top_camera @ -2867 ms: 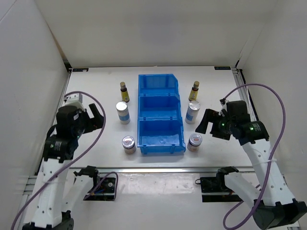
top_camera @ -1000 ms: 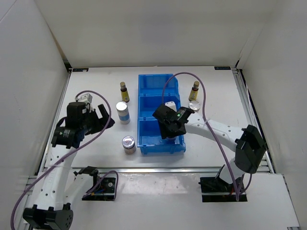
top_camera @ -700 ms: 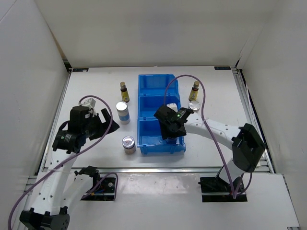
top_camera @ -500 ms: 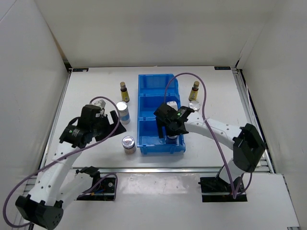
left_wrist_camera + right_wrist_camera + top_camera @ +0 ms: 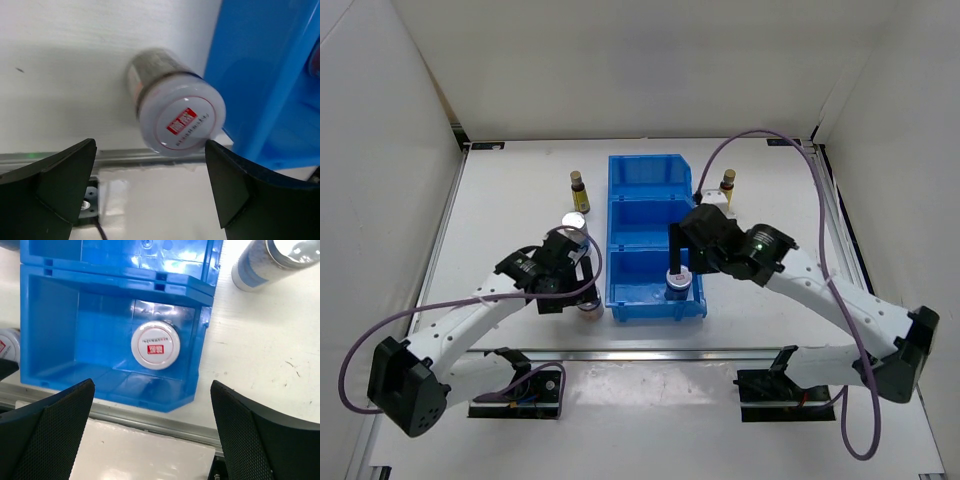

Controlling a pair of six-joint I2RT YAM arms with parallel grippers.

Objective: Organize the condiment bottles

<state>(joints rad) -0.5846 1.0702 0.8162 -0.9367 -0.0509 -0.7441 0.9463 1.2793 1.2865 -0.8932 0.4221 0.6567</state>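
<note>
Count: 2 jars, 2 cylinders, 2 amber bottles, 1 bin [image 5: 645, 215] with three compartments.

Left gripper [image 5: 150, 144]: fingers spread wide, nothing pinched. The table jar [image 5: 175, 117] stands upright on the table [image 5: 60, 60], straight ahead of the gripper and in line with the gap. There is clear space only to the left of its red-marked lid. The bin wall is just to the jar's right; whether they touch cannot be told.

Right gripper [image 5: 152, 384]: fingers spread, nothing held. The binned jar [image 5: 155, 345] sits upright directly below the gap, in the near compartment toward its right wall. It is apart from both fingers.

Cylinders: the right cylinder [image 5: 260, 262] stands on the table ahead and to the right of the right gripper, outside the bin. The left cylinder [image 5: 572, 223] is just ahead of the left gripper, partly covered by the arm.

Amber bottles: the left amber [image 5: 578, 190] stands farther ahead of the left gripper, past the left cylinder. The right amber [image 5: 727, 184] stands ahead of the right arm, right of the bin.
</note>
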